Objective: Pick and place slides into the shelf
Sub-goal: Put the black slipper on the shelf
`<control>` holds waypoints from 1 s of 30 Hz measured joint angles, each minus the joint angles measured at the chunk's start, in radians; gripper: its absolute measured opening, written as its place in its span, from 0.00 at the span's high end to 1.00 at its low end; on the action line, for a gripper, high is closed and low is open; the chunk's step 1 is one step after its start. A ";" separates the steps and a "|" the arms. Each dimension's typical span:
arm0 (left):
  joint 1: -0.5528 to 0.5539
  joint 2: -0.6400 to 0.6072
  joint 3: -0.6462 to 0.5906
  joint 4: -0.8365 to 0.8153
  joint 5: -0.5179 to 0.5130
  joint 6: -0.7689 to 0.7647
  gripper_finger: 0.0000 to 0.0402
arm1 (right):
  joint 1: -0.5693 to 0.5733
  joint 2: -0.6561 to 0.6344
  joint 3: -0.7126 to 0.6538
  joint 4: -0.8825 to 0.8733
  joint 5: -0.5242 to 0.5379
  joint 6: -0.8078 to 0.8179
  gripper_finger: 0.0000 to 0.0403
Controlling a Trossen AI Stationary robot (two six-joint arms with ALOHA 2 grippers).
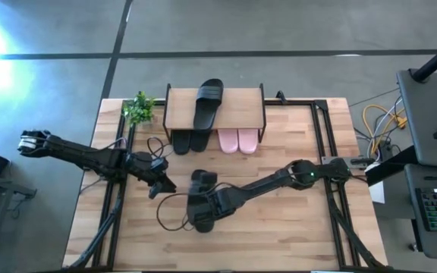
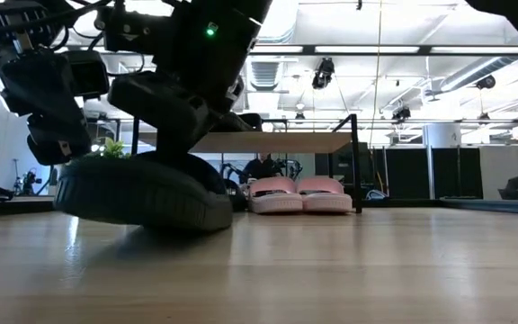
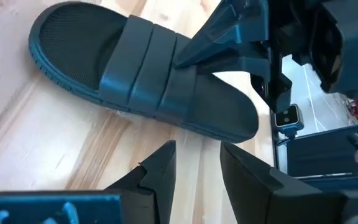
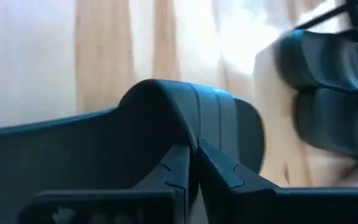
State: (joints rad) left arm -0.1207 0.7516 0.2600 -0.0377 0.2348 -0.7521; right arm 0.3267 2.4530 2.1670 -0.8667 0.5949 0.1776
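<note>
Right gripper clamped on strap of black slide at table centre, slide tilted, just clear of the wood. Left gripper just beside it at nine o'clock, fingers slightly apart, empty. Shelf at twelve o'clock, carrying one black slide on top, pink pair and black pair underneath.

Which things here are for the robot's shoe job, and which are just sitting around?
For the job:
- black slide gripped by the right gripper
- black slide on the shelf top
- black pair and pink pair under it
- shelf

Just sitting around:
- little green plant
- left gripper, waiting nearby
</note>
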 joint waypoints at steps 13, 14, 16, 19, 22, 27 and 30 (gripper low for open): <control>0.001 0.051 0.000 0.004 -0.005 0.008 0.72 | -0.033 -0.303 0.028 -0.213 0.339 0.197 0.97; 0.001 0.053 0.000 0.010 -0.008 0.008 0.72 | -0.047 -0.318 0.027 -0.254 0.365 0.189 0.97; 0.001 0.053 0.000 0.008 -0.017 0.010 0.72 | -0.079 -0.338 0.024 -0.334 0.451 0.129 0.97; 0.002 0.052 0.001 0.012 -0.034 0.031 0.72 | -0.152 -0.376 0.025 -0.425 0.517 0.004 0.97; 0.002 0.048 0.003 0.022 -0.055 0.035 0.72 | -0.257 -0.397 0.025 -0.467 0.527 -0.137 0.97; 0.002 0.041 0.003 0.032 -0.063 0.036 0.72 | -0.440 -0.403 0.010 -0.390 0.441 -0.404 0.97; 0.003 0.037 0.003 0.031 -0.073 0.036 0.72 | -0.541 -0.405 -0.029 -0.294 0.313 -0.551 0.97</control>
State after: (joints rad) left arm -0.1181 0.7883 0.2634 -0.0065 0.1619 -0.7162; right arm -0.2148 2.0480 2.1379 -1.1604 0.9080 -0.3736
